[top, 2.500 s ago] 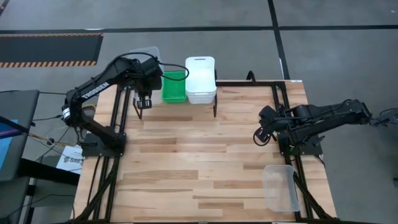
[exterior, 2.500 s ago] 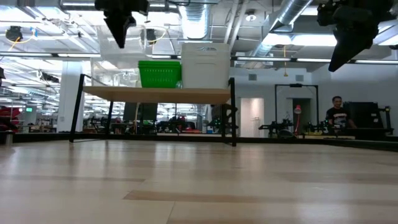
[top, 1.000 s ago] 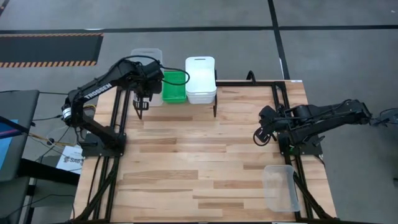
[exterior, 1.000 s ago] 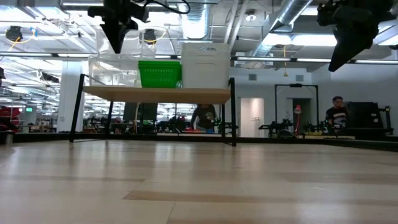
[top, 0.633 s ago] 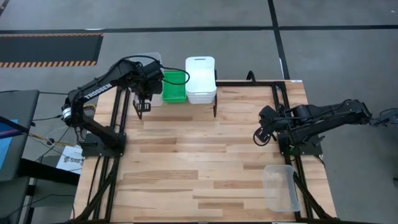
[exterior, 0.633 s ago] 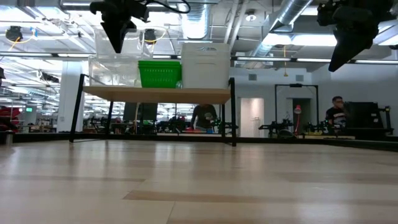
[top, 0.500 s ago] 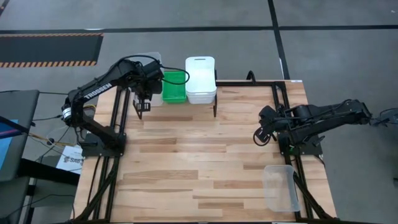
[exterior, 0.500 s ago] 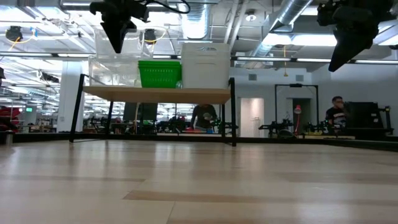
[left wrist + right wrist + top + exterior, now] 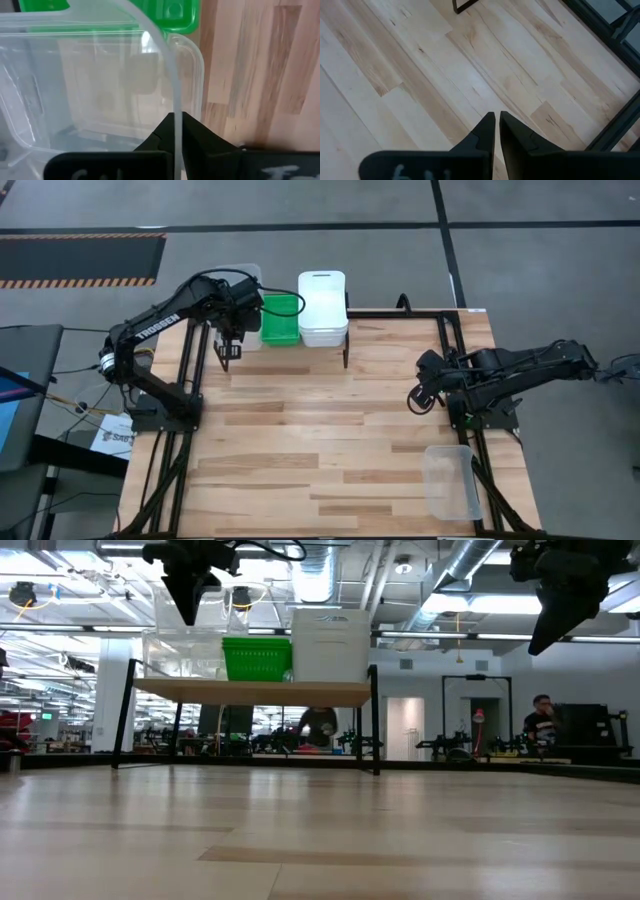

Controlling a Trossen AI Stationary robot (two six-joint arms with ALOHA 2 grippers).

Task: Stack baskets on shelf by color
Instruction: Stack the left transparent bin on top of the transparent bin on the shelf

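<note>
The left gripper (image 9: 175, 131) is pinched tight on the rim of a clear basket (image 9: 100, 85), holding it over another clear basket (image 9: 185, 652) at the shelf's (image 9: 250, 692) left end, beside the green baskets (image 9: 280, 319) and white baskets (image 9: 322, 308). One more clear basket (image 9: 450, 481) sits near the table's (image 9: 330, 430) front right corner. The right gripper (image 9: 496, 131) hangs empty, its fingers nearly closed, by the table's right edge. Judging from this, a crooked release could leave the held basket jammed askew or tip it off the shelf's end.
</note>
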